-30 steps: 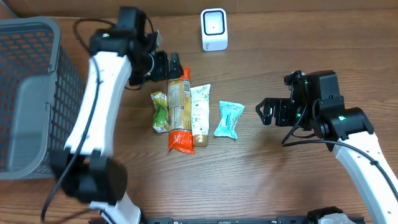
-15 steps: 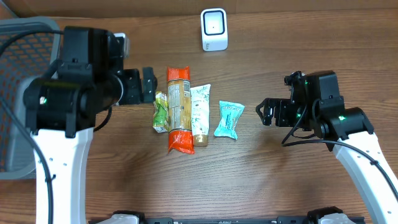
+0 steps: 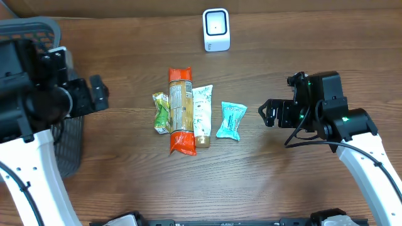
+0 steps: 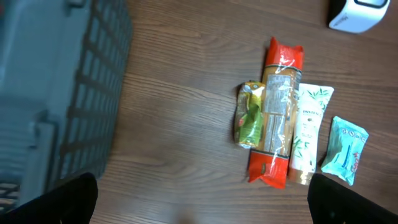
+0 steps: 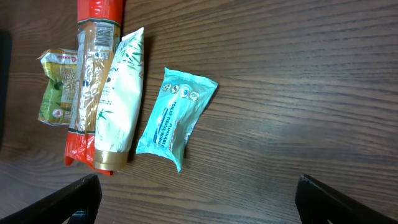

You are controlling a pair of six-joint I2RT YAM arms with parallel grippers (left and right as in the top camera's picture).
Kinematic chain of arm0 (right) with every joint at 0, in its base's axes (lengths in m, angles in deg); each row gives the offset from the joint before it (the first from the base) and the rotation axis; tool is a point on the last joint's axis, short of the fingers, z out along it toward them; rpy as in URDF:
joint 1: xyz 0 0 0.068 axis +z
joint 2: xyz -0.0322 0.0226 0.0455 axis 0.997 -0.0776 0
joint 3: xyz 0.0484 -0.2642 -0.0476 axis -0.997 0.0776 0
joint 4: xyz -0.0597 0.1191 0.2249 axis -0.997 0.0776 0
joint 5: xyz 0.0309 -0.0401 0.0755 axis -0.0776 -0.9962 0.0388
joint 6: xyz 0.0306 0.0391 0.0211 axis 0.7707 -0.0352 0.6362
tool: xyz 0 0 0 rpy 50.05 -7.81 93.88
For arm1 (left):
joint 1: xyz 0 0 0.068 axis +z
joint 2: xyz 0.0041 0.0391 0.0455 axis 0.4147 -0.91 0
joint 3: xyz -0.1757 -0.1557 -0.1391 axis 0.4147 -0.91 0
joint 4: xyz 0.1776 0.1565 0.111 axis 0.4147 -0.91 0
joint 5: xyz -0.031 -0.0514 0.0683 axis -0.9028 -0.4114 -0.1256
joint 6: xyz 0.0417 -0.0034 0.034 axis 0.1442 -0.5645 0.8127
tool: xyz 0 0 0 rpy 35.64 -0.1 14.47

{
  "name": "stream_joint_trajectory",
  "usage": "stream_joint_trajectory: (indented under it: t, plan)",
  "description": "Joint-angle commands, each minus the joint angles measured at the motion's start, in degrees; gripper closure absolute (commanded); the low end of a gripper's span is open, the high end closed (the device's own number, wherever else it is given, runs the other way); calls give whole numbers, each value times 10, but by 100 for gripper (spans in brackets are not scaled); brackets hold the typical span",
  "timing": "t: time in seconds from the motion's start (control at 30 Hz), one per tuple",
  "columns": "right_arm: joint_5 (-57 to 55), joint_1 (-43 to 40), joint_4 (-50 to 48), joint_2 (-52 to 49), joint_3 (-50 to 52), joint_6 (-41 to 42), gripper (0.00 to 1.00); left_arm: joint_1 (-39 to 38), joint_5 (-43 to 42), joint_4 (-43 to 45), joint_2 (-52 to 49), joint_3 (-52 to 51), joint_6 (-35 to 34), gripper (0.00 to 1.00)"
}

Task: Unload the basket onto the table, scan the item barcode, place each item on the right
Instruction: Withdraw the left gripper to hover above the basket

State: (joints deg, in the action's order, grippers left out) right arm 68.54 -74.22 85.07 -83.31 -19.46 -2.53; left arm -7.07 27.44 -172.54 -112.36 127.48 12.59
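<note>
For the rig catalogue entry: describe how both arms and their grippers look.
The left arm and right arm have smooth white links, bulky black joint housings and thin black cables running alongside. Small green lights glow on the right arm's housing. The left gripper and right gripper are black, each with two blocky fingers.

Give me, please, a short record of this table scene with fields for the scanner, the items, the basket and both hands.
scanner: small white box-shaped barcode scanner, alone at the far edge
items, left to right overhead: small green packet; long clear snack pack with orange ends; white leaf-print tube; teal wipes packet
item state: all lying flat, none lifted
basket: grey plastic mesh basket, left of the row
left hand: open, empty, near the basket
right hand: open, empty, right of the teal packet
</note>
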Motion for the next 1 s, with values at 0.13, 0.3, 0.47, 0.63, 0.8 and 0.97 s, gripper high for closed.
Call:
stream_joint_trajectory:
  t: [0.13, 0.3, 0.47, 0.63, 0.8, 0.97]
  plan:
    - [30, 2, -12, 1, -12, 14, 0, 35, -41, 8, -1, 4, 42, 0]
    - [34, 3, -14, -8, -12, 33, 0, 35, -41, 11, -5, 4, 42, 0]
    - [87, 5, -33, -57, -11, 35, 1, 35, -41, 15, -7, 4, 42, 0]
    - [75, 56, -85, -110, -12, 79, 10, 35, -41, 15, -7, 4, 42, 1]
    - [-66, 145, -110, -148, -35, 94, 10, 35, -41, 15, -7, 4, 42, 0]
    - [-150, 202, -121, -186, -51, 66, 10, 35, -41, 15, -7, 4, 42, 0]
